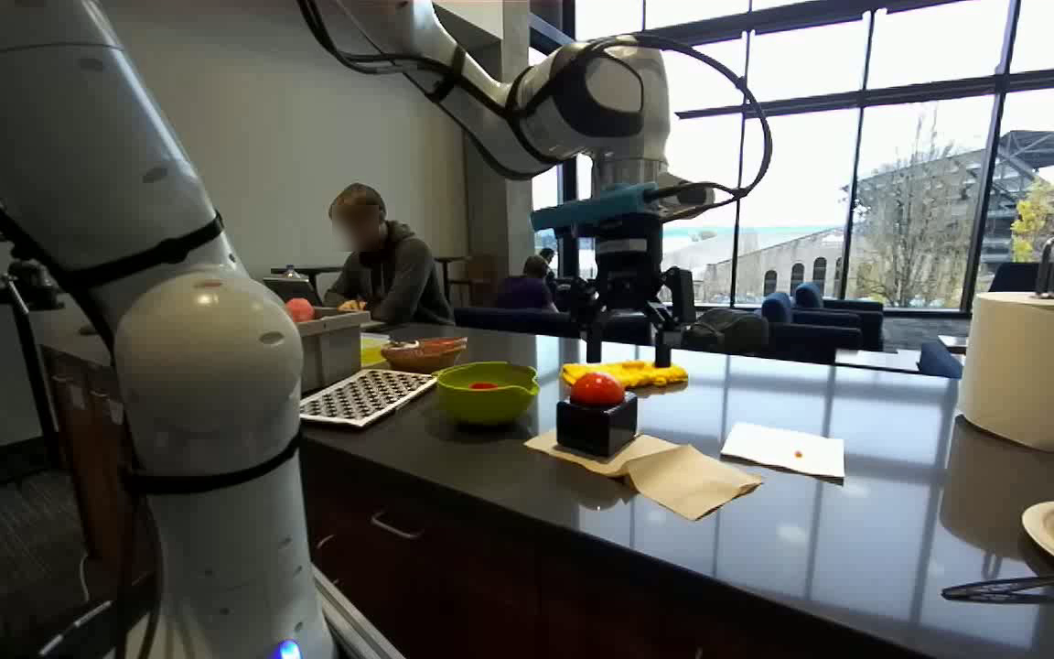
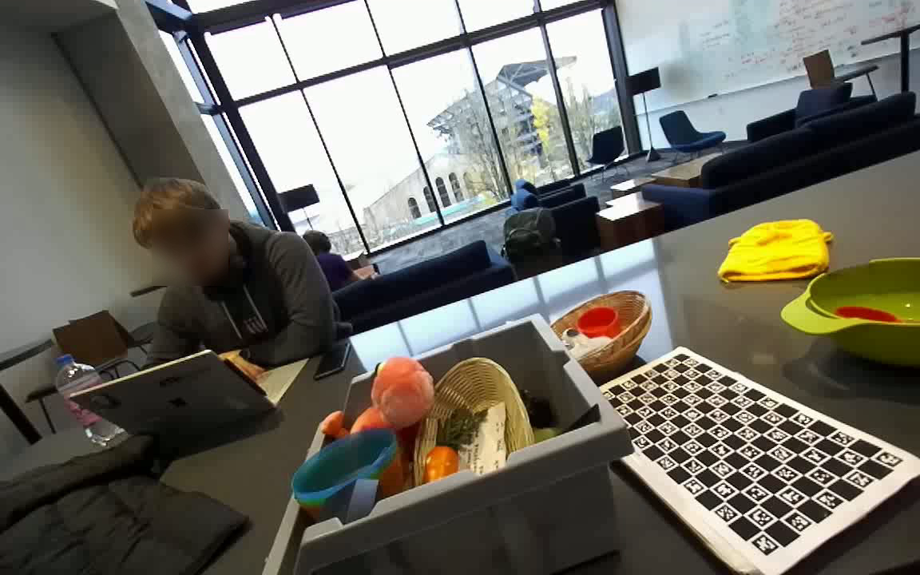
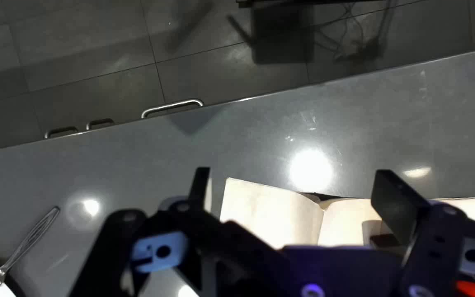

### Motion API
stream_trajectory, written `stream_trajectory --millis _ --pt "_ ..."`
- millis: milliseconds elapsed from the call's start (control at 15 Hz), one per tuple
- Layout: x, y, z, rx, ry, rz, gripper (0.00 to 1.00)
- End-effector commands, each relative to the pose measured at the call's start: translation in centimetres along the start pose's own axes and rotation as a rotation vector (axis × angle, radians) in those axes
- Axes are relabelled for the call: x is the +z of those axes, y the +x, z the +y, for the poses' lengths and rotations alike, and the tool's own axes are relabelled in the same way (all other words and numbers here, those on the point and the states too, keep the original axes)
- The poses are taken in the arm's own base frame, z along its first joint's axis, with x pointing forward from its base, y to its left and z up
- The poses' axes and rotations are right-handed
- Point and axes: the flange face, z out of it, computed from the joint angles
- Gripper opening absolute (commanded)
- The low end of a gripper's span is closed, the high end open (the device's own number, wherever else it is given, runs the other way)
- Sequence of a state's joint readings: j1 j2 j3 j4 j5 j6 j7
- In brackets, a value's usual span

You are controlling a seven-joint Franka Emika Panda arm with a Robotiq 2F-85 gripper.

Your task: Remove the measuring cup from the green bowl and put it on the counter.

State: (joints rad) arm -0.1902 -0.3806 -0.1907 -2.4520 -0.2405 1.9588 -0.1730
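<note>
The green bowl [image 1: 489, 408] stands on the dark counter [image 1: 856, 522]; it also shows at the right edge of an exterior view [image 2: 907, 343]. A red item [image 2: 867, 314], seemingly the measuring cup, lies low inside the bowl; only a part of it shows above the rim [image 1: 483, 385]. My gripper [image 1: 628, 353] points down above the counter, right of the bowl in that exterior view. In the wrist view my gripper [image 3: 295, 181] is open, with fingers wide apart and nothing between them. Brown paper shows below. The bowl is out of the wrist view.
A black box with a red dome [image 1: 596, 426] stands on brown paper [image 1: 692, 478] beside the bowl. A yellow cloth [image 1: 626, 373] lies behind it. A checkered board [image 2: 755, 455], a wicker basket [image 2: 628, 343] and a grey bin [image 2: 508, 487] stand nearby. A fork [image 3: 31, 239] lies by a plate.
</note>
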Motion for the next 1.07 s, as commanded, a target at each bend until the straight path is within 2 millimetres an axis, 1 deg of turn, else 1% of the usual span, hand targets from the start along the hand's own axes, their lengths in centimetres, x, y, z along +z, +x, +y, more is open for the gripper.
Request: stream_trajectory --millis 0,800,1000 --pt "0.0 0.0 0.0 0.000 0.000 0.000 1.00" --pt "0.0 -0.2 -0.1 -0.017 -0.003 -0.002 1.00" --pt "0.8 -1.5 -1.5 -0.104 -0.024 -0.007 1.00"
